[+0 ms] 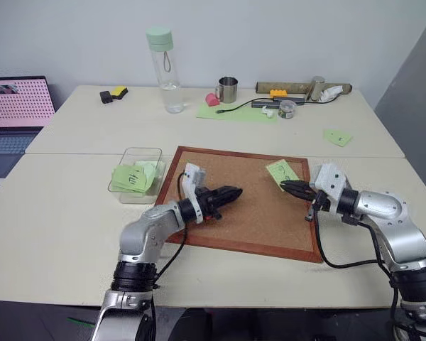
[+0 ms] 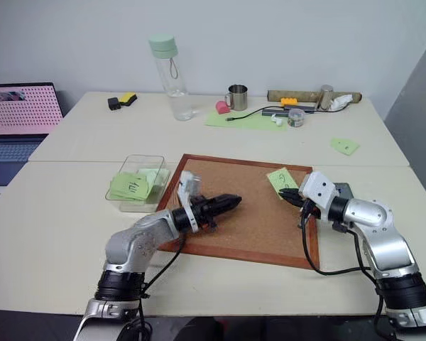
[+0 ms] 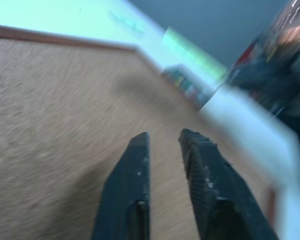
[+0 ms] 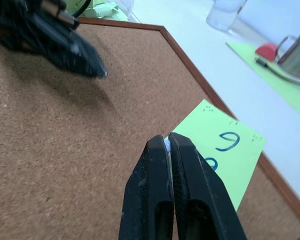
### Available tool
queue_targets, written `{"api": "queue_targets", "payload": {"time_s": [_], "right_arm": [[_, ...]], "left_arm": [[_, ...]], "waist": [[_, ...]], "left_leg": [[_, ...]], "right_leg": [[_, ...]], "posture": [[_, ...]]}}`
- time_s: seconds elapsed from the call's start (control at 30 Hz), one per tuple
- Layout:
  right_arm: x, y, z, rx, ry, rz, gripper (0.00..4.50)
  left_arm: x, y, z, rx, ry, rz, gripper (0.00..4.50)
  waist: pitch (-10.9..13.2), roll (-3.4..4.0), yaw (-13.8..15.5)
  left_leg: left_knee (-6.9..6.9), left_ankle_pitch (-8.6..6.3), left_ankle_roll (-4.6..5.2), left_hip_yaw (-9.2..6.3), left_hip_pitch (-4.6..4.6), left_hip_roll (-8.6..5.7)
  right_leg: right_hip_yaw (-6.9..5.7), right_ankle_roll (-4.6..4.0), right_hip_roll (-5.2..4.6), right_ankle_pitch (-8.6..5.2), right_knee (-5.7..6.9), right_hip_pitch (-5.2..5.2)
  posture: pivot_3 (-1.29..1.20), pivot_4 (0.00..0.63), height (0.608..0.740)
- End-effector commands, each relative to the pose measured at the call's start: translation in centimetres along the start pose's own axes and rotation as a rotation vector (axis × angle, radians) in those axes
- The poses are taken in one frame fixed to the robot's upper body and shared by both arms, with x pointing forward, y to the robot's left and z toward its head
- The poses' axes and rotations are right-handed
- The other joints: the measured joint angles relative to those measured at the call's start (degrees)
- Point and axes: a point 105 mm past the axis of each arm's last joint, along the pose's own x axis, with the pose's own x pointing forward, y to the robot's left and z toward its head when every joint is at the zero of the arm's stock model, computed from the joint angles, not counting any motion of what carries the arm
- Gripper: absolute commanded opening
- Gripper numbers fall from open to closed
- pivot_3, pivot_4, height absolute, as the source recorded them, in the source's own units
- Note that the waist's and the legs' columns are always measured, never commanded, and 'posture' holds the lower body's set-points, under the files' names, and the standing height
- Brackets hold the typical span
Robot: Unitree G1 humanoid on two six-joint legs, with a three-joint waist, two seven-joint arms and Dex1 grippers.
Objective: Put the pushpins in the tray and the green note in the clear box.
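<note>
Notes of pale green lie in the clear box [image 1: 135, 171] at the desk's [image 1: 57, 220] left. Over the cork board [image 1: 255, 220] the left pincer [image 1: 232, 192] hovers empty, jaws a narrow slit. The green note [image 1: 282, 172] lies at the board's far right. At its near edge the right pincer [image 1: 287, 186] is pressed closed, a pale speck between its tips, perhaps a pushpin. The tray [image 2: 343, 189] waits just beside.

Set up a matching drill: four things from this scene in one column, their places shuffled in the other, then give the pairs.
1. green note
2. clear box
3. water bottle
4. laptop

A. far table, near its middle
B. on the cork board's far right corner
C. left edge of the scene
D. just left of the cork board

Pairs: 1-B, 2-D, 3-A, 4-C
</note>
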Motion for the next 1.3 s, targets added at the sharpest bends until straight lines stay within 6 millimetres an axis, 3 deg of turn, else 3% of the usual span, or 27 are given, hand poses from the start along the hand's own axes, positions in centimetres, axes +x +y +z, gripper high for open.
{"api": "queue_targets", "payload": {"time_s": [0.03, 0.33, 0.7, 1.3], "right_arm": [[0.1, -0.7, 1.6, -0.136, -0.047, -0.022, 0.00], [0.3, -0.2, 3.3, -0.290, -0.089, 0.005, 0.00], [0.7, 0.5, 4.1, -0.341, -0.103, 0.040, 0.00], [1.0, 0.8, 4.7, -0.342, -0.122, 0.045, 0.00]], "left_arm": [[0.5, -1.7, 2.0, -0.123, -0.089, -0.061, 2.16], [3.4, -2.4, 1.8, -0.241, -0.106, -0.080, 4.05], [6.7, -3.3, 2.6, -0.322, -0.161, -0.133, 4.05], [7.1, -3.5, 2.6, -0.306, -0.174, -0.158, 0.79]], "waist": [[0.0, -0.06, 0.0], [0.1, -0.17, 0.1], [0.1, -0.18, 0.2], [0.1, -0.18, 0.2]], "left_leg": [[0.00, 0.01, -0.01, 0.00, 0.00, 0.00], [0.01, 0.14, -0.26, 0.00, 0.01, -0.02], [-0.01, 0.15, -0.30, 0.00, 0.00, -0.02], [-0.04, 0.15, -0.32, -0.04, -0.11, -0.02]], "right_leg": [[0.00, 0.00, 0.00, 0.00, 0.00, 0.00], [-0.01, 0.00, 0.00, 0.00, -0.02, 0.02], [-0.02, 0.00, 0.00, 0.00, -0.14, 0.04], [-0.05, 0.02, 0.00, 0.04, -0.43, 0.04]], "posture": [[0.00, 0.150, 0.740], [0.00, 0.150, 0.740], [0.00, 0.150, 0.740], [0.00, 0.150, 0.740]]}}
